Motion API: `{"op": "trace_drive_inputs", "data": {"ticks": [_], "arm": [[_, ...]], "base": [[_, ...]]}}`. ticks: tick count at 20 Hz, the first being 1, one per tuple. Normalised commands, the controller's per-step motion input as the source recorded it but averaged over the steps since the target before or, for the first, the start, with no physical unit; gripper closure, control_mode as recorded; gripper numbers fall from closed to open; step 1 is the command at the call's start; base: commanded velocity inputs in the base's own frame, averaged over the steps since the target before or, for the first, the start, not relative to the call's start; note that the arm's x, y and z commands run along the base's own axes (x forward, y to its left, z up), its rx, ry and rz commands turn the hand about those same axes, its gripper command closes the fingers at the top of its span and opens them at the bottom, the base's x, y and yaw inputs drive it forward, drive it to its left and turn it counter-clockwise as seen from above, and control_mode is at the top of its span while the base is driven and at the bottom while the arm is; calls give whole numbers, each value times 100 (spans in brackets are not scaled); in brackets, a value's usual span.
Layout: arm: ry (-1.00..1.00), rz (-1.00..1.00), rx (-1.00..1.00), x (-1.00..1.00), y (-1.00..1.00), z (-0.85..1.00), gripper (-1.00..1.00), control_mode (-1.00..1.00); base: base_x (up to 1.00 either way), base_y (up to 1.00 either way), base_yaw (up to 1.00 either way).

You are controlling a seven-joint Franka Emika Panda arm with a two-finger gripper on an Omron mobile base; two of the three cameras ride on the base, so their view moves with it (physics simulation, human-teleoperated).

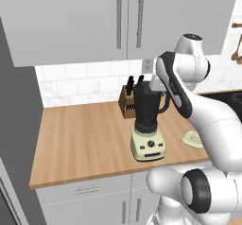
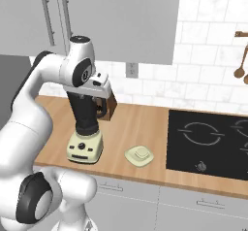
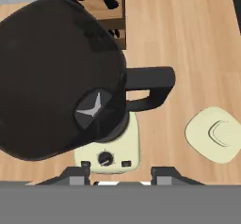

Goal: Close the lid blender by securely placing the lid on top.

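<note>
1. Blender point(image 3: 61, 77) directly below the gripper point(image 3: 120, 173) in the hand view, open jar mouth spreading from 9 to 12 o'clock of the fingertips point(image 3: 77, 175); blades visible at the jar bottom.
2. Lid point(image 3: 214, 133) at roughly 2 o'clock from the jaws in the hand view, flat on the wooden counter point(image 3: 188, 30), well apart from them and just beside the blender's base.
3. Jaws open, no object between them.
4. Blender: tall dark jar point(image 1: 147, 103) with side handle, on a squat cream base point(image 1: 148, 146) with black knobs. Lid point(image 2: 139, 156): pale cream-green, rounded, raised centre knob.
5. Knife block point(image 1: 126, 101) behind the blender at 11 o'clock in the left base view, partly hidden by the jar.
6. Lid point(image 1: 191, 139) half covered by the arm in the left base view; jar top hidden by the hand point(image 2: 97, 87) in the right base view.
</note>
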Motion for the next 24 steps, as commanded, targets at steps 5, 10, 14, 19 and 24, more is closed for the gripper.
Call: {"op": "trace_drive_inputs", "data": {"ticks": [5, 10, 14, 19, 24], "arm": [[-1, -2, 14, -31, -63, -6, -100, -100], [0, 3, 15, -21, -100, -12, -100, -100], [0, 22, 0, -3, -99, -22, -100, -100], [0, 33, -1, 0, -62, -49, -100, -100], [0, 35, -6, 0, -23, -79, -100, -100]], "base": [[0, 0, 0], [0, 0, 0], [0, 0, 0], [0, 0, 0], [0, 0, 0]]}}
